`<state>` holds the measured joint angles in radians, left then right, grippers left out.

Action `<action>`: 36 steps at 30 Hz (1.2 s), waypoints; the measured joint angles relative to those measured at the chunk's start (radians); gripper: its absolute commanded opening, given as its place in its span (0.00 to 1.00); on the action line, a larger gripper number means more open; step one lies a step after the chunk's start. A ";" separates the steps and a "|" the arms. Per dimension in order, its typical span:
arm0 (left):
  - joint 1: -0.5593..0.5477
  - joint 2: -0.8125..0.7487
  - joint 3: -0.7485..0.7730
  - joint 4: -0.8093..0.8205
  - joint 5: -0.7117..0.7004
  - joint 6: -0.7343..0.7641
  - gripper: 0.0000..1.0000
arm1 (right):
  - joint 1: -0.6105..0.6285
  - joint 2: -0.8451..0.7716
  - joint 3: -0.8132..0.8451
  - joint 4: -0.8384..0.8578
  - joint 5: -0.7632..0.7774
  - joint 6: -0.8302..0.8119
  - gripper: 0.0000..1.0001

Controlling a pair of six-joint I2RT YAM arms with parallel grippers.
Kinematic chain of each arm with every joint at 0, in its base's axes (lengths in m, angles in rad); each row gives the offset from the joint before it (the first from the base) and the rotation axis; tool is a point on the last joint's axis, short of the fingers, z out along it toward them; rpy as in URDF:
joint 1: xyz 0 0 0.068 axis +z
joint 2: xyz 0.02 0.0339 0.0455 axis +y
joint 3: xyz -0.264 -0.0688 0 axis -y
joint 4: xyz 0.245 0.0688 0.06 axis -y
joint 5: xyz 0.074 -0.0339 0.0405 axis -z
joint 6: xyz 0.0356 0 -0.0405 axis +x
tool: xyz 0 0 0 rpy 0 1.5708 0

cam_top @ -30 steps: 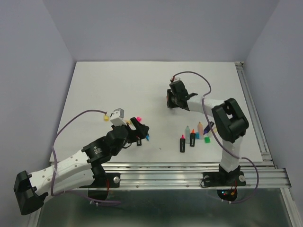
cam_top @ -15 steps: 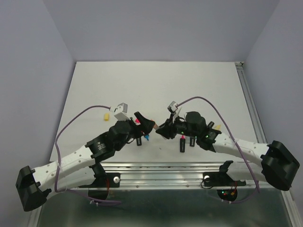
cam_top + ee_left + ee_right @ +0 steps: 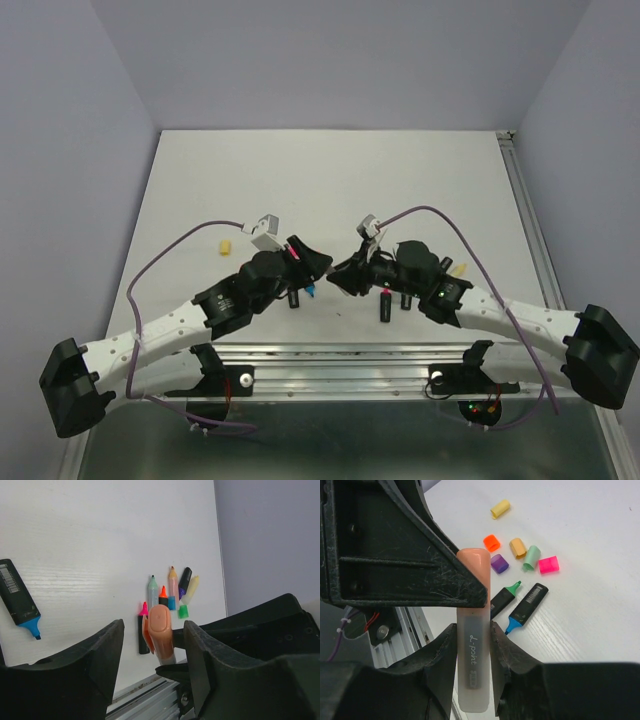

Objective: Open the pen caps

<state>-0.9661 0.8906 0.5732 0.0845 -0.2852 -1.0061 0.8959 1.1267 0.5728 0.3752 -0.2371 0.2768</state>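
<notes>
Since a second ago the right arm has swung in from the far tabletop (image 3: 300,180) to meet the left arm, whose end effector (image 3: 156,630) has narrowed. The right end effector (image 3: 472,647) is clamped on a pale pen (image 3: 472,675). The pen's peach cap (image 3: 472,565) sits between the left jaws, which stand slightly apart. The step in hand looks like gripping the cap. Next, the left should close firmly, then pull straight along the barrel.

Peach cap (image 3: 472,562) seated on pale pen (image 3: 474,670); 6 loose caps (image 3: 518,547) lying beyond.
</notes>
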 measured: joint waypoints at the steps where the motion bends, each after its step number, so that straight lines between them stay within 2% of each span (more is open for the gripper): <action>1: 0.000 0.000 0.000 0.005 0.000 -0.002 0.59 | 0.006 0.001 0.000 0.000 0.000 0.000 0.01; 3: 0.002 0.000 0.000 0.009 0.001 -0.005 0.56 | 0.016 0.002 0.000 0.000 0.000 0.000 0.01; 4: 0.002 0.002 0.000 0.011 0.001 -0.006 0.52 | 0.018 0.002 0.000 0.000 0.000 0.002 0.01; 5: 0.002 0.003 0.000 0.014 0.001 -0.006 0.44 | 0.022 0.004 0.000 0.000 -0.001 0.004 0.01; 9: 0.004 0.016 -0.001 0.024 0.003 -0.013 0.33 | 0.023 0.012 0.000 0.000 -0.003 0.016 0.01; 11: 0.006 0.021 -0.002 0.032 0.007 -0.019 0.24 | 0.024 0.015 0.000 -0.001 -0.003 0.025 0.01; 13: 0.006 0.023 -0.003 0.035 0.009 -0.020 0.06 | 0.027 0.018 0.000 -0.001 -0.001 0.034 0.01; 14: 0.006 0.023 -0.004 0.035 0.008 -0.021 0.00 | 0.028 0.019 0.000 -0.002 0.000 0.038 0.01; 21: 0.002 0.024 -0.020 0.021 -0.013 -0.057 0.00 | 0.044 0.025 0.000 -0.029 0.015 0.088 0.01; 27: 0.003 0.024 -0.024 -0.051 -0.036 -0.073 0.00 | 0.125 0.031 -0.061 -0.011 0.074 0.190 0.01; 29: 0.089 0.040 -0.008 -0.052 -0.106 -0.047 0.00 | 0.205 0.025 -0.100 -0.042 0.053 0.224 0.01; 30: 0.130 0.049 0.002 -0.050 -0.128 -0.037 0.00 | 0.285 0.027 -0.125 -0.076 0.035 0.246 0.01; 32: 0.259 0.088 0.033 -0.027 -0.146 -0.001 0.00 | 0.399 0.029 -0.145 -0.123 0.014 0.280 0.01; 33: 0.288 0.099 0.041 -0.017 -0.146 0.010 0.00 | 0.445 0.032 -0.148 -0.145 0.011 0.302 0.01; 36: 0.389 0.150 0.068 0.011 -0.115 0.056 0.00 | 0.492 0.026 -0.149 -0.181 0.039 0.372 0.01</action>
<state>-0.5770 1.0405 0.6411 0.0956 -0.4000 -0.9501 1.3884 1.1522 0.4240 0.1940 -0.1986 0.6491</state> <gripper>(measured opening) 0.341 0.340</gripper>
